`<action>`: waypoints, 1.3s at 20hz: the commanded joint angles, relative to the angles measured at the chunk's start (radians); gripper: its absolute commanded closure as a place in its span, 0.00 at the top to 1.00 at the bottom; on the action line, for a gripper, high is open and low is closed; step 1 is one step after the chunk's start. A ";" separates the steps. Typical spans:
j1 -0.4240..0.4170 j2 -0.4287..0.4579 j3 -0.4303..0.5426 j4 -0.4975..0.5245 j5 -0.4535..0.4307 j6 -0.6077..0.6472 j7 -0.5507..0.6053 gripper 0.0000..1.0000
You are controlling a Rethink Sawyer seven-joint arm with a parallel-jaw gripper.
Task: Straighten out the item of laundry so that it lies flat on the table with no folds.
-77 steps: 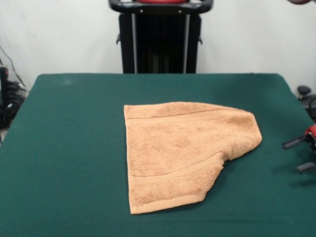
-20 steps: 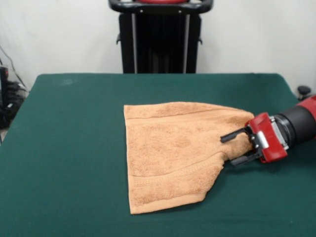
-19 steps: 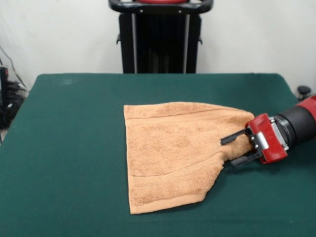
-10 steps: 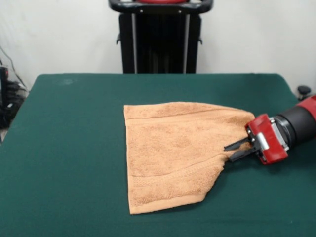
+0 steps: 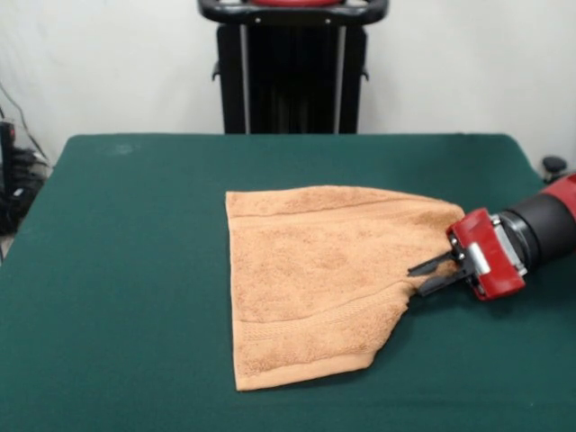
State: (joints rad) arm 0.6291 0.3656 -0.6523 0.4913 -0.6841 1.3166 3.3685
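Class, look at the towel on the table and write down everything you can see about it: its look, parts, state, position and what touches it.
The towel is light orange-tan, fluffy terry cloth with a ribbed band near its front edge. It lies on the green table, a little right of centre. It is not flat: the left edge is straight, but the right side is folded under, leaving a slanted, rounded outline. The gripper, coming in low from the right, is shut on the folded right edge.

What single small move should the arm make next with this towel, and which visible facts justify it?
Probably a short pull outward toward the table's right side. The hand is closed on the towel's folded right edge, and that side remains tucked, so drawing it out should begin unfolding it.
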 commanded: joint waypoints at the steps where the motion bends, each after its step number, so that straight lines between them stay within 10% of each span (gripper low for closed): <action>1: -0.041 0.122 0.206 0.030 0.038 -0.227 -0.262 1.00; 26: -0.038 0.011 0.350 0.171 0.093 -0.406 -0.248 1.00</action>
State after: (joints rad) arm 0.5972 0.2975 -0.5773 0.5311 -0.6858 1.2132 3.3685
